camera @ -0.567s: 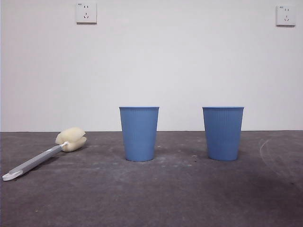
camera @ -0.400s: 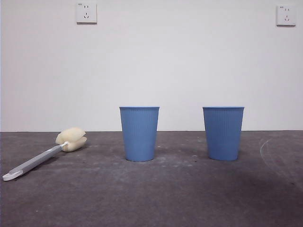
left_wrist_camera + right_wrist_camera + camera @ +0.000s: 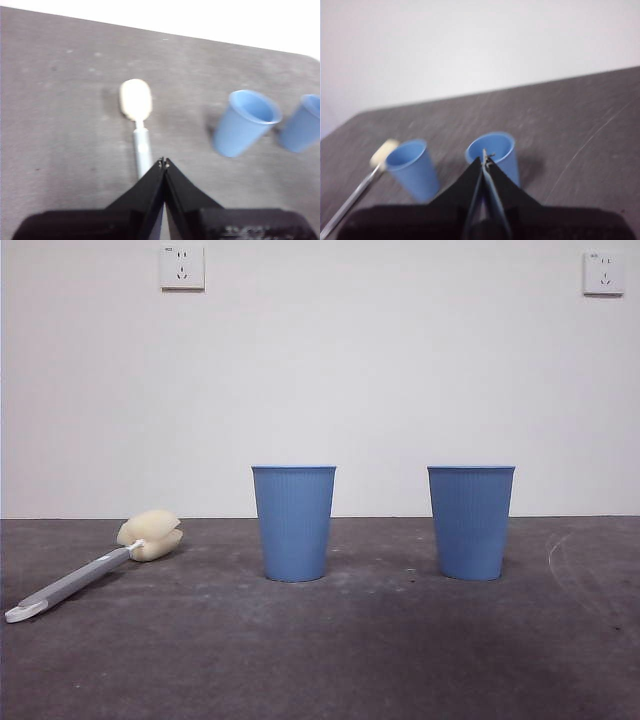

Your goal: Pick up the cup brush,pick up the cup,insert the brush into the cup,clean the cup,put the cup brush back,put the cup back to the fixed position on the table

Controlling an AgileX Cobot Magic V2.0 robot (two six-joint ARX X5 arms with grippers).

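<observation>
nothing on the dark grey mottled surface [image 3: 320,660] has shifted: the grey-handled, yellow-sponge cup brush [image 3: 136,117] and both blue ribbed plastic cups [image 3: 294,522] [image 3: 471,521] stand untouched. the left claw [image 3: 163,162], jaws pressed together and empty, hangs over the brush handle, and the right claw [image 3: 484,159], likewise closed and empty, hangs by one cup, so the task is judged not yet begun.

The cup brush [image 3: 95,565] lies flat on the table [image 3: 320,660], far to the left. It has a long grey handle with a white end and a soft yellow sponge head. Two blue cups stand upright and apart: one cup [image 3: 294,523] in the middle, the other cup [image 3: 471,522] to its right.
</observation>
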